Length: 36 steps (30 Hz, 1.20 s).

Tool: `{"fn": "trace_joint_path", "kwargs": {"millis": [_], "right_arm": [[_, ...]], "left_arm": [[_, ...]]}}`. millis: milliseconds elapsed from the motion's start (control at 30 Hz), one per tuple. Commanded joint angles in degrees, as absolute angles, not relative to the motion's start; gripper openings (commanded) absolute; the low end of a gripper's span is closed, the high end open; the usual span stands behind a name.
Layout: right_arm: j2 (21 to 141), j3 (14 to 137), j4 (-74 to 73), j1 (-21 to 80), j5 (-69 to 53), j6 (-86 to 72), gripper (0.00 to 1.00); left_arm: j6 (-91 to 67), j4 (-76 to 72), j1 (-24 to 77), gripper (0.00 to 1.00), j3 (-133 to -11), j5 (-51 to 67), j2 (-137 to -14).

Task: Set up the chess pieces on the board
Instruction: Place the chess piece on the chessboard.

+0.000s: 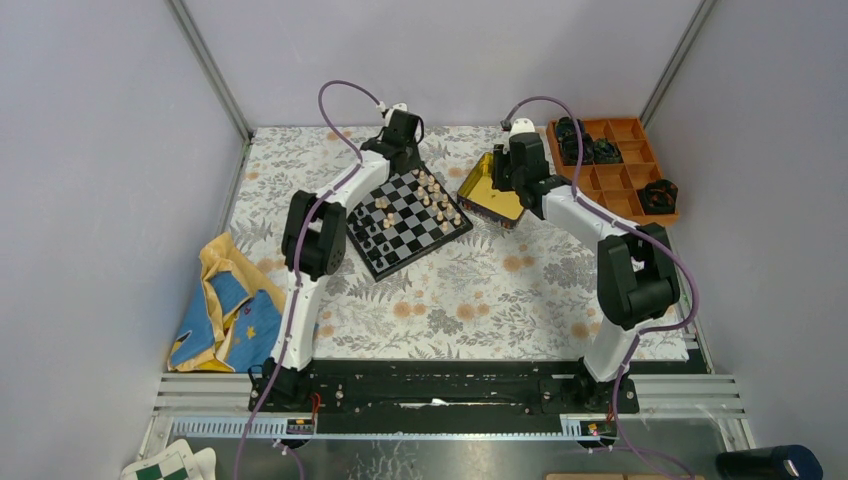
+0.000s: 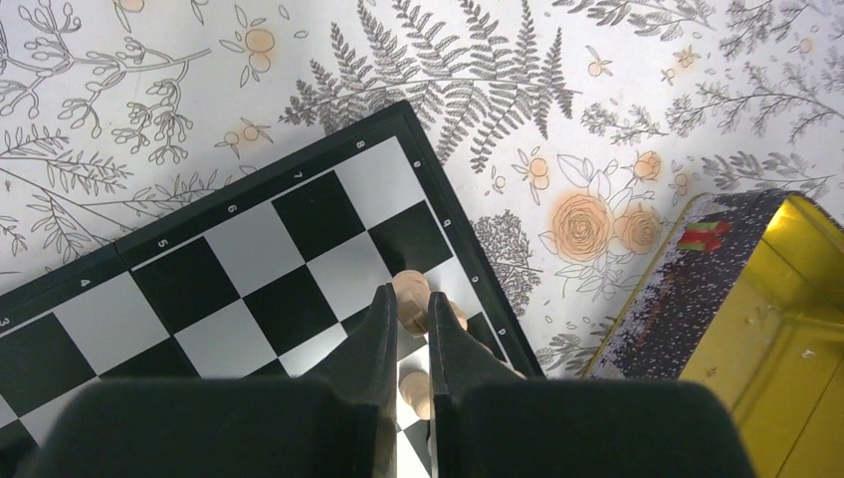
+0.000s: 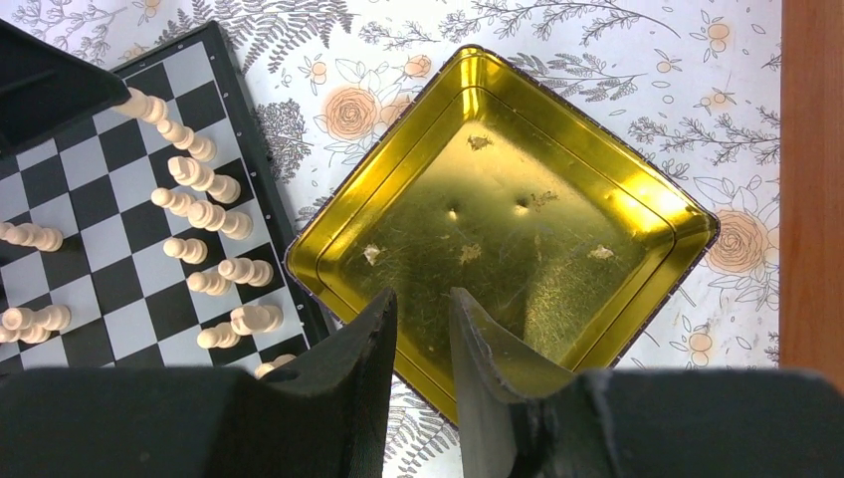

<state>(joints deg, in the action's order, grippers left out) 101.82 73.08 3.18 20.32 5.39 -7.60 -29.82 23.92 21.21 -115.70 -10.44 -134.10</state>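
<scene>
Currently the chessboard [image 1: 412,240] lies flat on the floral-covered bench [image 1: 480,290], left of centre and turned diagonally. Tan chess pieces [image 3: 204,214] stand in two loose rows along its right-hand side, with a few more further in. Black chess pieces [image 1: 367,232] are gathered along the opposite side, nearer the left arm.

The left gripper [image 2: 408,304] hangs over the far corner of the board. Its fingers [image 2: 378,334] stand very narrow and pinch one tan piece [image 2: 410,291] between their tips. Another tan piece is just beside the right-hand finger, and a third shows through the slit lower down.

The right gripper [image 3: 420,309] hovers over the near edge of the gold tin [image 3: 518,199]. Its fingers [image 3: 373,349] are parted a little and hold nothing. The tin sits just beside the board's right corner, its scuffed yellow inside facing up. I cannot tell whether tin and board touch.

An orange compartment tray [image 1: 628,130] lies at the far right of the bench, well apart from the board, with bulky black objects [image 1: 590,148] in some of its compartments. A crumpled yellow-and-blue cloth [image 1: 225,310] lies at the left edge.
</scene>
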Motion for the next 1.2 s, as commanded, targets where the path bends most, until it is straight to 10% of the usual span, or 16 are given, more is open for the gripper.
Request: {"fn": "trace_joint_path", "kwargs": {"millis": [0,1167], "right_arm": [[102.8,75.8,4.3,19.8,5.4,-7.3,0.33],[106.9,78.9,3.1,18.6,4.0,-7.5,0.33]], "left_arm": [[-28.7,20.1,21.4,0.00,-118.8,-11.1,-135.2],[-29.4,19.1,20.7,0.06,-121.2,-9.3,-139.8]]}}
